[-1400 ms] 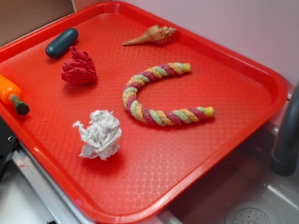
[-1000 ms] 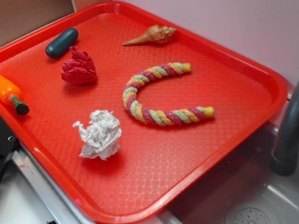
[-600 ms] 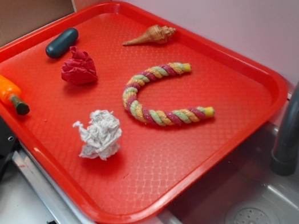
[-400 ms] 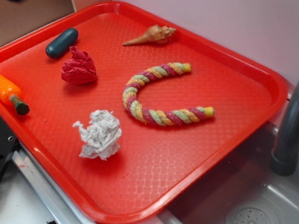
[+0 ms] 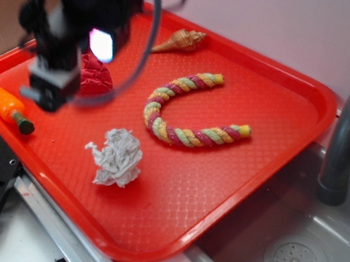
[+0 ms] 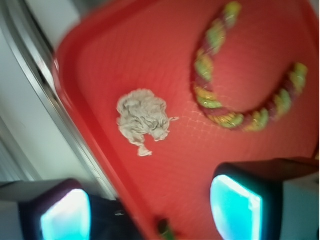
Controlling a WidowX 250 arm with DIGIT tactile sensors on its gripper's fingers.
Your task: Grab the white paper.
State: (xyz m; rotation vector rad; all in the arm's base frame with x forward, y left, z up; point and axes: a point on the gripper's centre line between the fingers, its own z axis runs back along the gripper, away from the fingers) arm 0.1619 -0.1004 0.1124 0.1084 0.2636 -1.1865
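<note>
The step in hand looks like the approach: the pincer (image 5: 49, 92) hangs blurred over the left part of the red plastic tray (image 5: 287, 110), above the crumpled red paper ball (image 5: 96, 80) and well apart from its target. In the wrist view its two fingers (image 6: 235, 205) stand wide apart with nothing between them.

The crumpled ball of white-grey paper (image 5: 116, 156) lies on the tray floor near the front edge, touching nothing. The orange toy carrot with a green stem (image 5: 8, 108) sits toward the front-left corner, and the multicoloured twisted rope bent into a U (image 5: 185, 109) lies toward the tray's middle.

The ball is roughly round, so it has no strong long axis. Its small loose tail (image 5: 92, 150) juts out toward the left edge, toward the carrot, which makes it slightly longer along the front edge than across.

The next move probably calls for shifting the pincer toward the front edge until it is centred over the ball, then lowering with the fingers straddling the main wad, not the thin tail, before closing.
</note>
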